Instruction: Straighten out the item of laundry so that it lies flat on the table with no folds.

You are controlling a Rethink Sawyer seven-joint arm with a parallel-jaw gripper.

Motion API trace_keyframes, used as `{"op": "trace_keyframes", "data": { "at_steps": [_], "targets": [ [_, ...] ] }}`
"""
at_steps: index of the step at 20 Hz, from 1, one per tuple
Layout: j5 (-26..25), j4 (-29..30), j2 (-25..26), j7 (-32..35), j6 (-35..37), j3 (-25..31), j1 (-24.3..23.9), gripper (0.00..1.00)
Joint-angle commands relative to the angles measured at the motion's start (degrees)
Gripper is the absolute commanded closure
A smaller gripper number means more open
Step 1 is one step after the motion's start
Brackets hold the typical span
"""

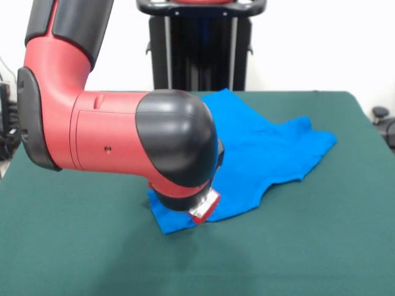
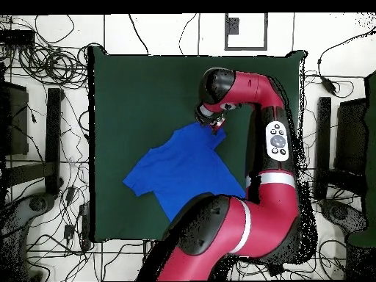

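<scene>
The item of laundry (image 1: 265, 151), a bright blue T-shirt, lies rumpled on the dark green table (image 1: 308, 246), with creases and a sleeve pointing right. Seen from overhead, the shirt (image 2: 183, 169) sits near the middle of the table (image 2: 132, 95), slightly toward the robot's side. My gripper (image 1: 205, 208) is down at the shirt's nearest corner, mostly hidden under the arm's black wrist. From above, the gripper (image 2: 217, 126) touches the shirt's upper right corner. Its state does not show.
The red and black arm (image 1: 123, 142) hangs low over the table's left half and hides part of the shirt. The arm (image 2: 272, 147) runs along the table's right side in the overhead view. Cables (image 2: 44, 59) and stands lie on the floor around the table.
</scene>
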Motion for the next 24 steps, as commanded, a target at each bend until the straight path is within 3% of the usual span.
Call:
{"op": "trace_keyframes", "data": {
  "at_steps": [1, 24],
  "targets": [
    [-2.3, -3.5, 4.7, -0.9, -19.2, 3.4, 3.2, 0.0],
    [-0.8, -3.7, 4.8, 0.9, -19.7, 2.0, 3.9, 0.0]
  ]
}}
